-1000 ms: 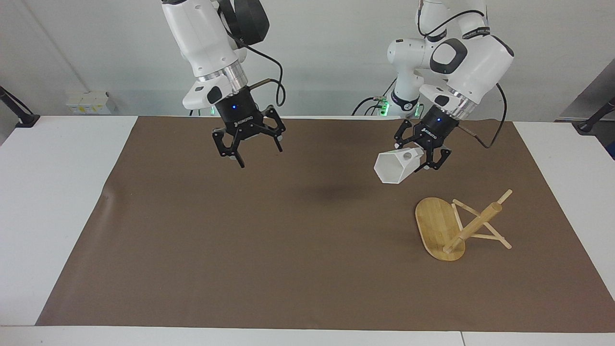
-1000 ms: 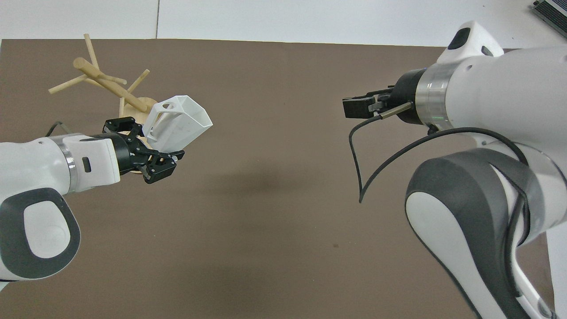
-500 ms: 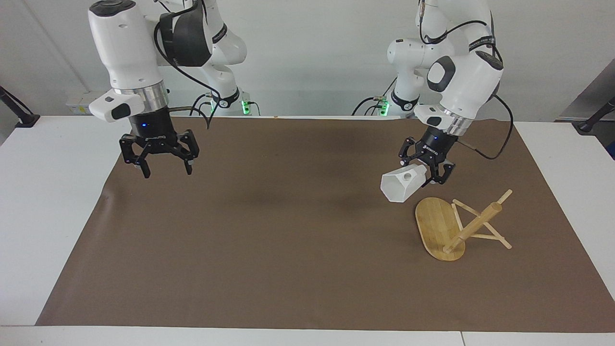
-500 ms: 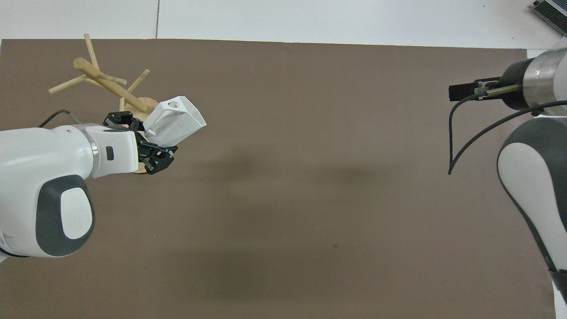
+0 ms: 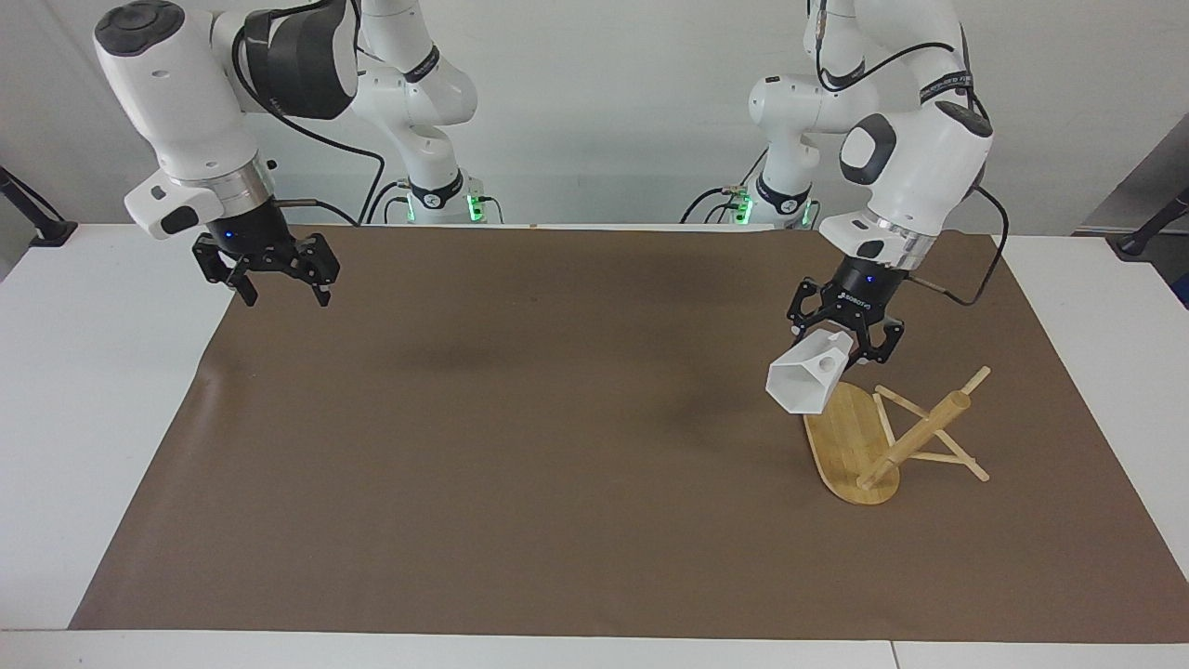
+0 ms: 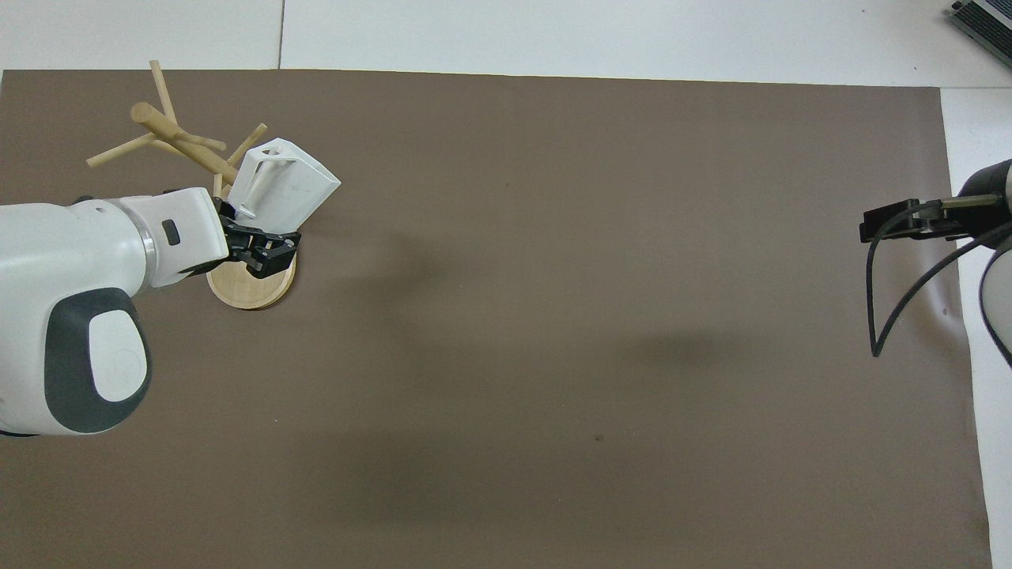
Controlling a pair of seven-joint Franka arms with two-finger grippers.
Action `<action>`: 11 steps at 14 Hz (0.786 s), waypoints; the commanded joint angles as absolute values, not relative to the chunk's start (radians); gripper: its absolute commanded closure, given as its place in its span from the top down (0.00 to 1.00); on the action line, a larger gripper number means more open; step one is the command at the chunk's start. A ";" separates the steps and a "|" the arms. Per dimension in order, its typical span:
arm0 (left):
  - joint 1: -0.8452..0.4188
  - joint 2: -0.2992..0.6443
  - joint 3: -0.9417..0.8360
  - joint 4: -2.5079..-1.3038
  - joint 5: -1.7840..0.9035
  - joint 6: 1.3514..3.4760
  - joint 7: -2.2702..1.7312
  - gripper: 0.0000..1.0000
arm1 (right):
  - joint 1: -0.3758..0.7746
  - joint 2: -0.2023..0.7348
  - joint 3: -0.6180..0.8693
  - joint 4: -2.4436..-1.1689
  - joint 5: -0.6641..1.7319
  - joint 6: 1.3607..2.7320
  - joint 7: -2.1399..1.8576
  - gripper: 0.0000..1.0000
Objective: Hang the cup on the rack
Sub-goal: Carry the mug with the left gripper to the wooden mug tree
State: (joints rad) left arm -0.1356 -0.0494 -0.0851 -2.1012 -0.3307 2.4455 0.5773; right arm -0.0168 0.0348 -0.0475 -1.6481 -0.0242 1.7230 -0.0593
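The white faceted cup (image 5: 806, 383) (image 6: 289, 184) hangs in the air, tilted with its mouth pointing down and away from the robots. My left gripper (image 5: 850, 349) (image 6: 254, 237) is shut on its handle end and holds it high above the table, near the rack. The bamboo rack (image 6: 183, 140) stands upright on the mat at the left arm's end. My right gripper (image 5: 277, 290) (image 6: 892, 222) hangs open and empty over the mat's edge at the right arm's end.
A brown mat (image 5: 557, 446) covers most of the white table (image 5: 84, 390). Nothing else stands on it. The right arm's cable (image 6: 877, 316) loops below its wrist.
The left gripper has carried the cup down and toward the rack's base, tipping it steeper. The right arm has swung out from the table's middle to its own end.
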 commanded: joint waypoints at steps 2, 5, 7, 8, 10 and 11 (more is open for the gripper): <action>-0.117 -0.009 -0.089 -2.092 -0.302 2.526 0.505 0.00 | -0.014 0.014 -0.060 -1.654 -0.028 1.622 -0.064 1.00; -0.115 -0.006 -0.089 -2.092 -0.302 2.530 0.346 0.00 | -0.014 0.014 -0.043 -1.626 -0.023 1.574 -0.057 1.00; -0.106 0.008 -0.089 -2.091 -0.302 2.533 0.334 0.00 | -0.014 0.015 -0.040 -1.579 -0.023 1.524 -0.057 1.00; -0.092 0.008 -0.089 -2.092 -0.302 2.539 0.330 0.00 | -0.012 0.014 -0.040 -1.571 -0.023 1.502 -0.057 1.00; -0.091 0.012 -0.091 -2.092 -0.302 2.540 0.243 0.00 | -0.014 0.008 -0.046 -1.581 -0.023 1.511 -0.057 1.00; -0.091 0.012 -0.091 -2.098 -0.302 2.537 0.188 0.00 | -0.014 0.008 -0.048 -1.580 -0.023 1.511 -0.057 1.00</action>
State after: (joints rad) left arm -0.0976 0.0029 -0.0826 -2.1012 -0.3267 2.5204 0.2820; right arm -0.0069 0.0151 -0.0481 -1.5815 -0.0239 1.5223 -0.0592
